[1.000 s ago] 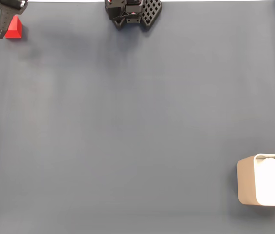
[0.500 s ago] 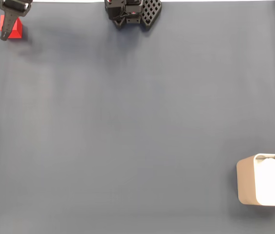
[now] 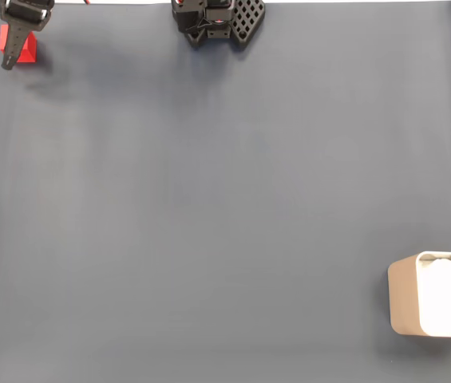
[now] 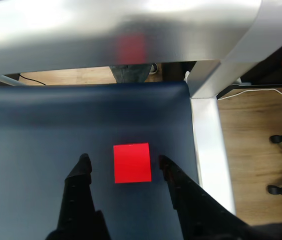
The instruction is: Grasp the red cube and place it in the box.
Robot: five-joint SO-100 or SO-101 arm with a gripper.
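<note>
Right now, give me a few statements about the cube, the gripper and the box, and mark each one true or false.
1. The cube sits between the open fingers of the gripper. True.
2. The cube is already in the box. False: in the fixed view it lies on the mat at the top left corner, the box at the lower right.
3. The fingers are clamped on the cube. False: the wrist view shows gaps on both sides.
4. The box holds white padding. True.
5. The cube is blue. False: it is red.

Fixed view high overhead; wrist view close, downward, both on red cube (image 3: 24, 46) (image 4: 132, 163).
</note>
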